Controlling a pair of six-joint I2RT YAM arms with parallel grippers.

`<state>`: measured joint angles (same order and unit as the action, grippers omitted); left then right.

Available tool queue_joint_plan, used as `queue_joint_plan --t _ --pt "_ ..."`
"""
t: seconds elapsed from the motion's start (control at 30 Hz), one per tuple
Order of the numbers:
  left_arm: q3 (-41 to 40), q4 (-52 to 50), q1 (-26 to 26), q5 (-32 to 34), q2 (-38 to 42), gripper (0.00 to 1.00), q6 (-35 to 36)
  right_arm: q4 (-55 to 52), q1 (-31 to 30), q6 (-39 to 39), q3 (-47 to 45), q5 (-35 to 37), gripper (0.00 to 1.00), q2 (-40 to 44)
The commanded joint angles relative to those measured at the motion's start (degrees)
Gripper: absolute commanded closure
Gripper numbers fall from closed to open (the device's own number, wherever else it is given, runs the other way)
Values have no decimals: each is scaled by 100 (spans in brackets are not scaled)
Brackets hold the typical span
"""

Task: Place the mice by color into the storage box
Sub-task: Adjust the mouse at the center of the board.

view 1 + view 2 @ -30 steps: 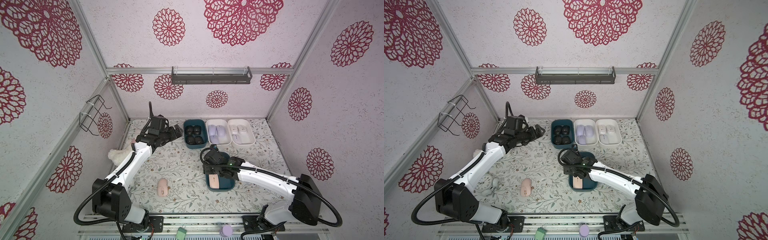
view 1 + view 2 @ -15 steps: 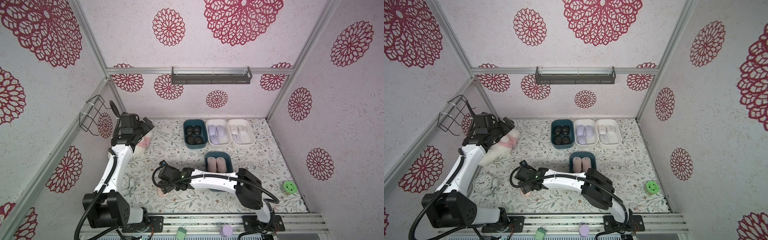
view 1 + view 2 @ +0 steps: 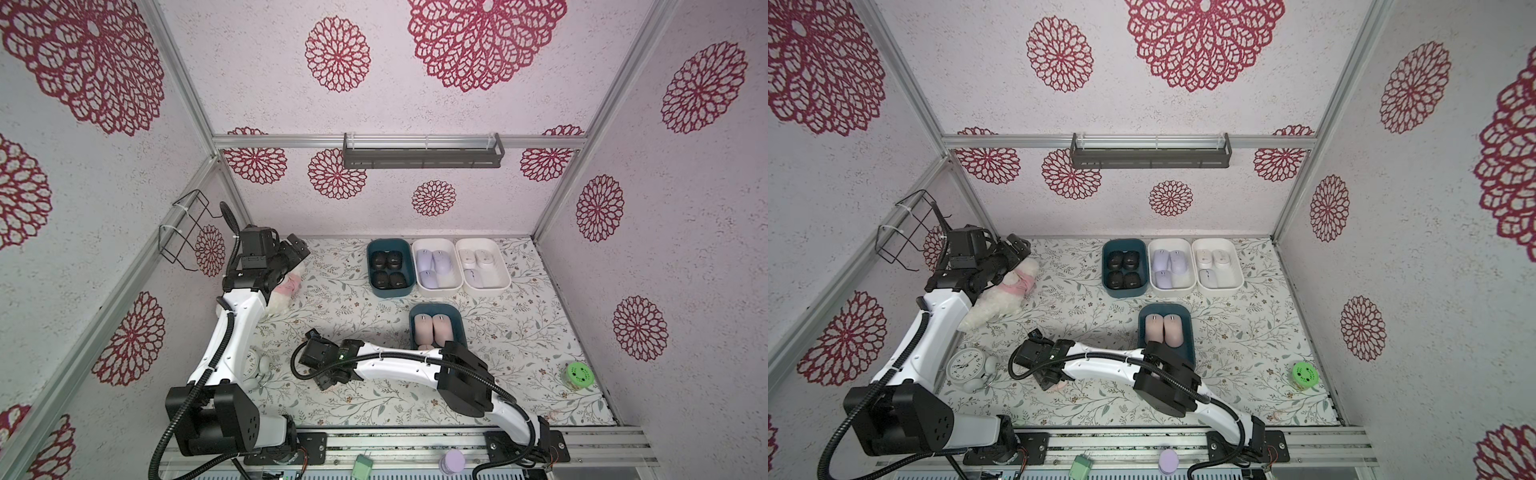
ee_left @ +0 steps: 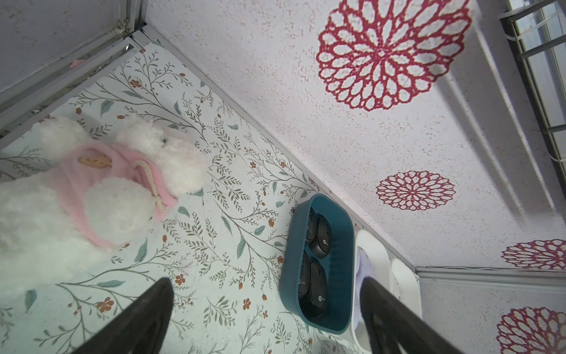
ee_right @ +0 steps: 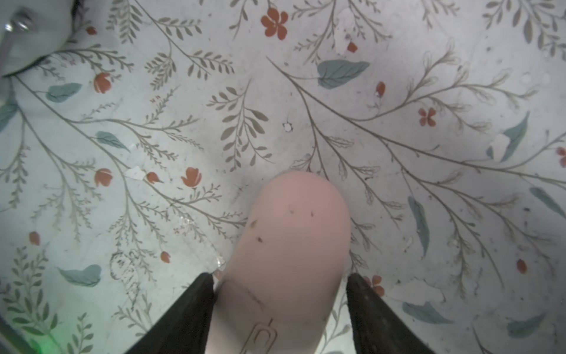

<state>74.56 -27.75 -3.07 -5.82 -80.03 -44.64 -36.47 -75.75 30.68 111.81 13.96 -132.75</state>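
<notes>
A peach-pink mouse [image 5: 294, 239] lies on the floral table at the front left, and only its edge [image 3: 1059, 385] peeks out in a top view. My right gripper [image 5: 280, 275] [image 3: 1052, 380] is open around its sides. Three more pink mice [image 3: 432, 330] lie in a teal storage box [image 3: 459, 328]. At the back stand a teal box [image 3: 390, 293] of black mice, a white box [image 3: 438, 286] of lavender mice and a white box [image 3: 486, 286] of white mice. My left gripper [image 4: 266, 282] [image 3: 297, 249] hangs open and empty at the back left.
A white plush toy [image 3: 998, 299] in pink lies under my left arm. A white alarm clock [image 3: 965, 365] stands just left of my right gripper. A green-lidded jar [image 3: 579, 374] sits at the front right. A wire basket [image 3: 187, 232] hangs on the left wall.
My right arm swung from the pink mice's box to the loose pink mouse at the front left. My left arm drew back from the black mice's box to the back left corner.
</notes>
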Motion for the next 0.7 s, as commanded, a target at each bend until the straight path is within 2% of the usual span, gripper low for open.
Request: queue_joint_plan --t 0.0,0.1,0.23,0.37,0.47,0.67 --pt "-65 169 -27 -226 -74 3 -138 -326 103 -77 -400 324 30 493" --pt "-65 179 -18 -259 -92 3 -161 -31 258 -80 -931 42 30 842" --pt "-73 190 -10 -320 -104 3 -192 105 503 -165 -1509 62 29 1206" --pt "-124 333 97 -575 -247 3 -266 176 798 -481 -1942 203 22 1562" --pt "-12 289 315 -858 -484 3 -218 -34 974 -693 -2005 391 18 1621" --pt "164 50 673 -868 -746 3 -90 -84 1258 -931 -1890 763 18 1437"
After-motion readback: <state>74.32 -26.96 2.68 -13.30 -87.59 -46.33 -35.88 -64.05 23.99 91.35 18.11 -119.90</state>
